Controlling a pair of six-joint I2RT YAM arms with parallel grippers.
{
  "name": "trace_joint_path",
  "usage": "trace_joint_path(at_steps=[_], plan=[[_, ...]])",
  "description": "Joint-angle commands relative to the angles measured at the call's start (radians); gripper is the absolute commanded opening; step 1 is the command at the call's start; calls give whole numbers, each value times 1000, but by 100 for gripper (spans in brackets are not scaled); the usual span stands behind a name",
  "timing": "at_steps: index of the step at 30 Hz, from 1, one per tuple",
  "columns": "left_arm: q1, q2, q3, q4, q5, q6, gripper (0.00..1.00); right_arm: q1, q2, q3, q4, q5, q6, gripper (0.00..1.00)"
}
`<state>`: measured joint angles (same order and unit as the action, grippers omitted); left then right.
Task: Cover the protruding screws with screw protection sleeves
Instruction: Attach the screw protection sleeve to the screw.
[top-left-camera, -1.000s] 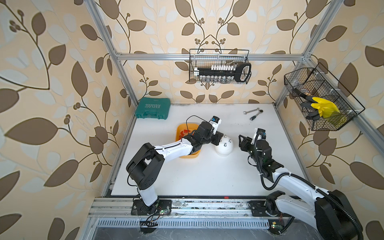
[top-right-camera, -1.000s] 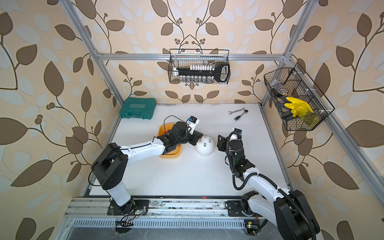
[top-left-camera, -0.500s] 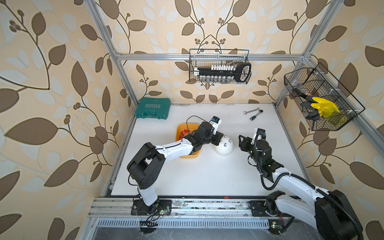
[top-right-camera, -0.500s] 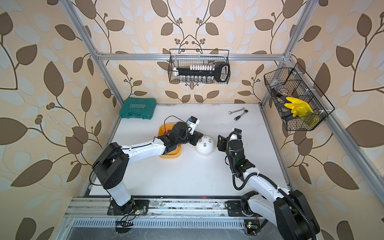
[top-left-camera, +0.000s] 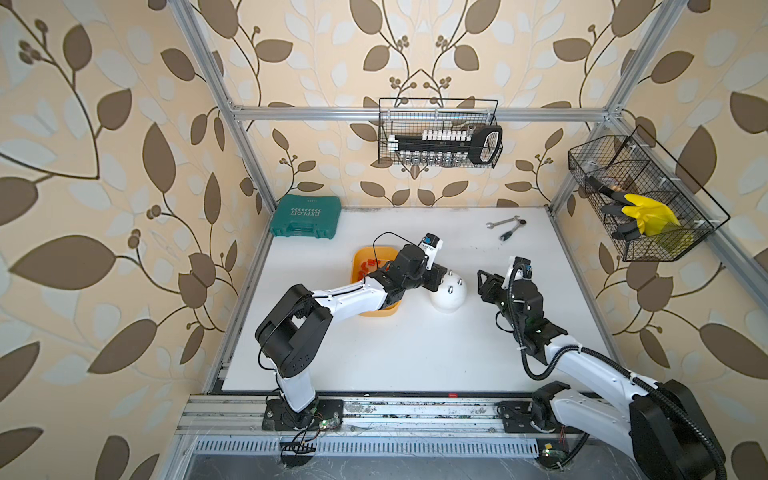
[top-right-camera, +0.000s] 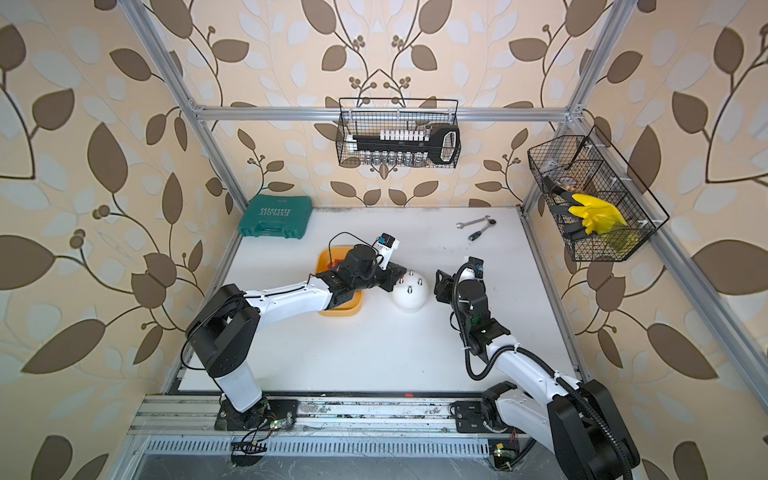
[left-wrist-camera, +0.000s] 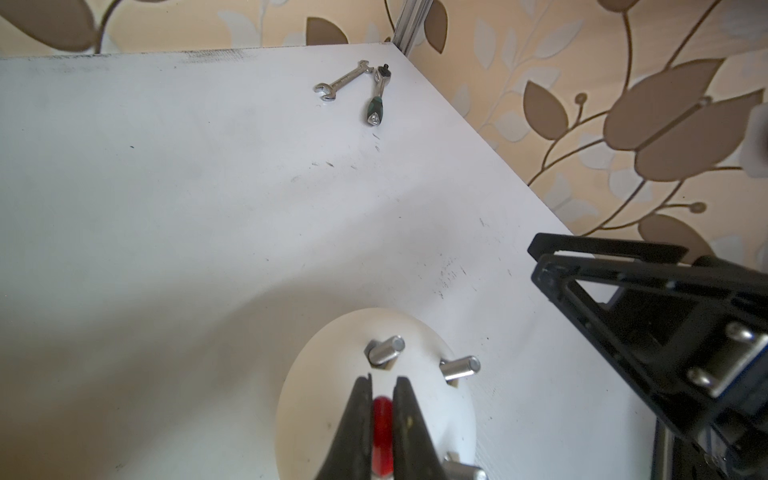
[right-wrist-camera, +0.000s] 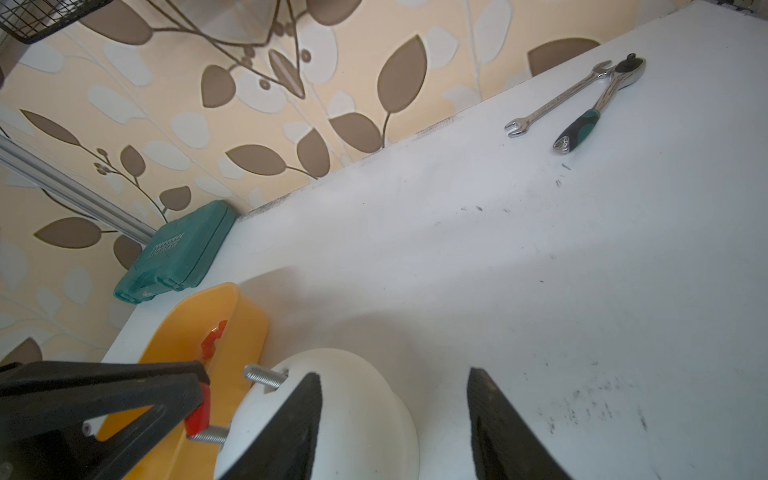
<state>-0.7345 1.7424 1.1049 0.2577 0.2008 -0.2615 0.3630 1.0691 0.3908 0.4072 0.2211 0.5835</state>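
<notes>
Main risk: the left tool (left-wrist-camera: 383, 390) is closed on one red sleeve (left-wrist-camera: 382, 428), pinched between its two black fingers (left-wrist-camera: 355, 432). In the right wrist view the sleeve meets the tip of one threaded screw (right-wrist-camera: 210, 436) on the white dome (top-left-camera: 449, 299). How far on it is cannot be told. If the sleeve meets the screw at an angle, it will likely jam on the threads or twist out of the pinch. It is tiny, and a dropped one could roll away across the bench (top-left-camera: 415, 353).

Second risk: nothing holds the dome. The right tool (right-wrist-camera: 392, 386) is empty, its jaws standing wide apart. It is near the dome's right side and, in both top views, seems not to touch it. A sideways push from the left tool could slide or tip the dome.

The dome sits near the middle of the bench. It is smooth, rounded and white, and four short grey metal screws stick out of its top, splayed apart. Three of them (left-wrist-camera: 386, 351) are bare.

The spare sleeves (top-left-camera: 368, 264) are small bright red caps. They lie in a yellow tray (top-left-camera: 376, 312) just beside the dome, toward the left edge, partly under the left arm.

Two wrenches (top-left-camera: 505, 224) lie near the far right corner. A green case (top-left-camera: 305, 216) lies at the far left corner.
</notes>
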Motion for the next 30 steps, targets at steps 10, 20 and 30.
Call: trace_joint_path(at_steps=[10, 20, 30], plan=[[-8, -65, -20, 0, -17, 18, 12, 5, 5, 20, 3, 8, -2, 57], [-8, -86, -10, -23, -30, 38, 12, 5, 2, 20, 5, 5, -3, 58], [-8, -84, -23, -20, -21, 35, 12, 5, 4, 19, 5, 4, -2, 58]])
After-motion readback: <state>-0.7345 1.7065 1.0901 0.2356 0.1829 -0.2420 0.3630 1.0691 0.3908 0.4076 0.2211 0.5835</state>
